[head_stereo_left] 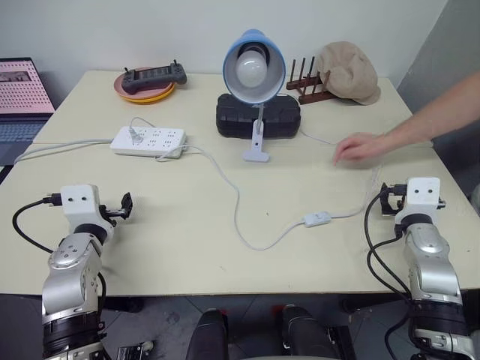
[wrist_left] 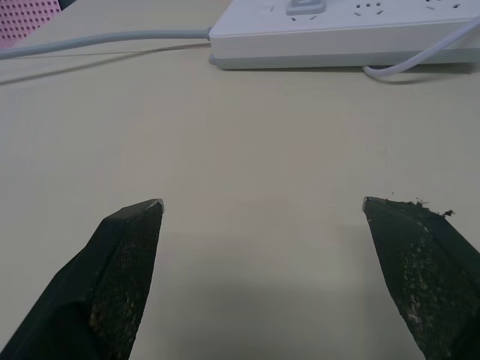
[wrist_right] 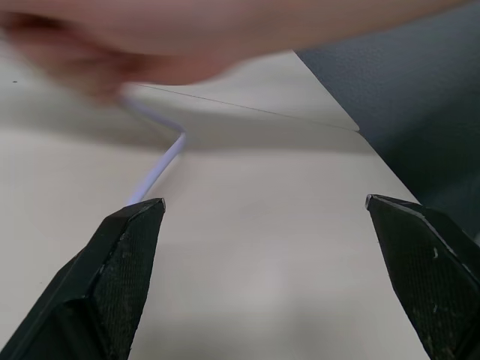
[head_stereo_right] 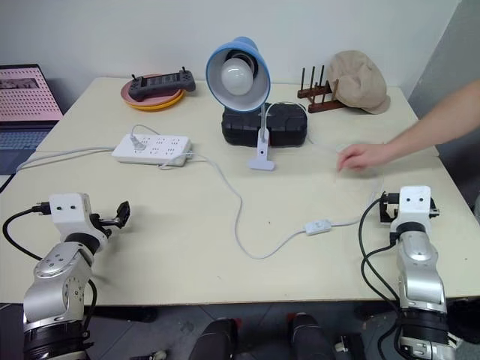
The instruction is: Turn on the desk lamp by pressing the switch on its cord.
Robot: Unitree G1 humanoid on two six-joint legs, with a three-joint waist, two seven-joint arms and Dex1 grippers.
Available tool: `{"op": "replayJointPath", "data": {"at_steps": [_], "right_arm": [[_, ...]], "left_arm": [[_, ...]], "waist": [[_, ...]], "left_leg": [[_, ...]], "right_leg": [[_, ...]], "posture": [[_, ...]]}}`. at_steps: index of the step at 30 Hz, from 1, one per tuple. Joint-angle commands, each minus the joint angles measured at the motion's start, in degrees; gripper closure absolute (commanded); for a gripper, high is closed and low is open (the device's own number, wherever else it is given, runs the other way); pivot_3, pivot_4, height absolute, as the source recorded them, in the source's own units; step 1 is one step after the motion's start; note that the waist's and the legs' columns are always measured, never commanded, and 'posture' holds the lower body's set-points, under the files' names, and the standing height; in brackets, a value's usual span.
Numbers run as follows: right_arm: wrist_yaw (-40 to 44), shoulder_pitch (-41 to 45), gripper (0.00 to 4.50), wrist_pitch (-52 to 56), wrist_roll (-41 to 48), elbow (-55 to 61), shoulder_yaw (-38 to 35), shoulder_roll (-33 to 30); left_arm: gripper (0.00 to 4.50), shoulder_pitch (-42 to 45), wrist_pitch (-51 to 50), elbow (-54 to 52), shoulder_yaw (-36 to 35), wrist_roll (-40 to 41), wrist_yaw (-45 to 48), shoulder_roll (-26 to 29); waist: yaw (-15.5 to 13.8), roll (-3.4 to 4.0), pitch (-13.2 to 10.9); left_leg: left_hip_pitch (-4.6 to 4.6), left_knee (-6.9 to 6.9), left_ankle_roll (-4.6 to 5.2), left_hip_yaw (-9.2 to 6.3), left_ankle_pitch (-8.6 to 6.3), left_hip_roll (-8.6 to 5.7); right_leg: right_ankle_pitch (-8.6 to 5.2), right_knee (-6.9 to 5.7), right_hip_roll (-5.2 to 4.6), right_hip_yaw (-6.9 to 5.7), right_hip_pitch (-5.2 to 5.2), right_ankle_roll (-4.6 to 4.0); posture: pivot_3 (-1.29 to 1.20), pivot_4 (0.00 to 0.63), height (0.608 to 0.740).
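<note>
The desk lamp (head_stereo_left: 253, 69), with a light-blue shade and a white bulb, stands on a small white base at the table's middle back. Its thin white cord (head_stereo_left: 237, 202) loops forward across the table to the small white switch (head_stereo_left: 316, 219), which lies flat at the front right. My left gripper (wrist_left: 261, 202) is open over bare table at the front left, facing the power strip. My right gripper (wrist_right: 264, 200) is open at the front right, to the right of the switch and apart from it. A person's hand (head_stereo_left: 360, 147) moves just above the table beyond my right gripper, at the cord.
A white power strip (head_stereo_left: 148, 140) lies at the back left with a grey cable running left. Behind the lamp sit a black case (head_stereo_left: 259, 116), an orange plate with a black controller (head_stereo_left: 154, 79), a wooden rack (head_stereo_left: 306, 84) and a beige cap (head_stereo_left: 349, 71). A laptop (head_stereo_left: 22, 94) stands far left.
</note>
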State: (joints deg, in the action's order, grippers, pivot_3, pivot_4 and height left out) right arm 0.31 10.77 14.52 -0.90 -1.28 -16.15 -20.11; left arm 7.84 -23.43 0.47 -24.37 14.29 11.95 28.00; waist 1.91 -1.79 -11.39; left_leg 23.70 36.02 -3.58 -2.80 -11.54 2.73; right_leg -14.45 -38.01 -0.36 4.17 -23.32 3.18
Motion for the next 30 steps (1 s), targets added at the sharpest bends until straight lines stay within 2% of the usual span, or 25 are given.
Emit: {"op": "replayJointPath", "data": {"at_steps": [1,4,7,10,14,16,19,23,30], "right_arm": [[-0.66,0.39,0.00,-1.58,0.11,1.80,-1.06,-0.51],[0.62,0.68,0.00,-2.37,0.82,1.41,-1.52,-1.47],[6.20,1.34,0.00,-0.61,3.61,1.93,-1.81,-4.27],[21.10,2.68,0.00,1.91,9.38,3.54,0.49,-11.67],[43.43,5.21,0.00,6.53,16.53,3.22,5.34,-23.65],[49.88,5.64,0.00,6.12,16.64,1.47,7.92,-27.63],[62.88,9.17,0.00,8.51,19.90,1.70,12.70,-32.79],[71.46,13.66,0.00,7.14,19.42,-0.70,18.08,-33.67],[74.95,21.88,0.00,1.47,14.20,-10.22,25.92,-26.64]], "left_arm": [[0.08,0.86,0.62,-1.16,-0.89,0.24,0.76,1.58],[0.08,1.89,0.47,-0.54,-0.68,0.36,0.98,2.09],[0.08,2.17,-1.50,-1.49,0.20,1.76,4.46,3.62],[0.08,1.91,-5.68,-5.83,2.23,5.95,13.03,7.56],[0.08,0.99,-10.26,-14.05,8.53,11.20,27.96,15.85],[0.08,1.29,-10.74,-15.39,11.36,11.62,31.72,18.20],[0.08,4.45,-14.25,-19.47,16.49,16.54,43.43,24.26],[0.08,8.33,-15.12,-22.74,22.31,17.91,50.72,27.45],[0.08,13.78,-11.13,-25.76,32.40,14.86,56.33,25.28]], "waist": [[0.01,0.00,0.00],[0.01,0.00,0.00],[0.02,0.00,0.00],[0.13,0.03,-0.02],[0.24,0.04,-0.04],[0.24,0.05,-0.02],[0.26,0.04,-0.03],[0.47,0.11,-0.14],[1.05,0.11,-0.14]], "left_leg": [[0.00,0.00,0.00,0.00,0.00,0.00],[0.00,0.00,0.00,0.01,0.00,0.00],[0.00,0.00,0.00,0.00,0.00,0.00],[0.02,0.00,0.00,0.02,0.00,0.00],[0.02,-0.01,0.00,0.01,0.00,0.01],[0.00,-0.02,0.00,0.02,0.00,0.01],[-0.02,-0.06,0.01,0.01,-0.01,0.03],[0.07,0.00,0.01,0.04,-0.01,0.03],[0.10,0.00,0.01,0.04,-0.01,0.03]], "right_leg": [[0.00,0.00,0.00,0.00,0.00,0.00],[-0.07,0.01,0.00,0.01,0.00,-0.12],[-0.07,0.00,0.00,0.00,0.00,-0.11],[-0.07,0.01,0.00,0.01,0.00,-0.11],[-0.12,0.03,0.00,0.00,-0.01,-0.19],[-0.18,0.04,0.00,0.00,0.01,-0.30],[-0.24,0.06,0.02,-0.02,-0.01,-0.38],[-0.25,0.03,0.02,-0.01,-0.11,-0.39],[-0.22,0.00,0.03,-0.01,-0.13,-0.31]], "posture": [[0.00,0.150,0.740],[0.00,0.150,0.740],[0.00,0.150,0.740],[0.00,0.150,0.740],[0.00,0.150,0.740],[0.00,0.150,0.740],[0.00,0.150,0.740],[0.00,0.150,0.740],[0.00,0.150,0.740]]}}
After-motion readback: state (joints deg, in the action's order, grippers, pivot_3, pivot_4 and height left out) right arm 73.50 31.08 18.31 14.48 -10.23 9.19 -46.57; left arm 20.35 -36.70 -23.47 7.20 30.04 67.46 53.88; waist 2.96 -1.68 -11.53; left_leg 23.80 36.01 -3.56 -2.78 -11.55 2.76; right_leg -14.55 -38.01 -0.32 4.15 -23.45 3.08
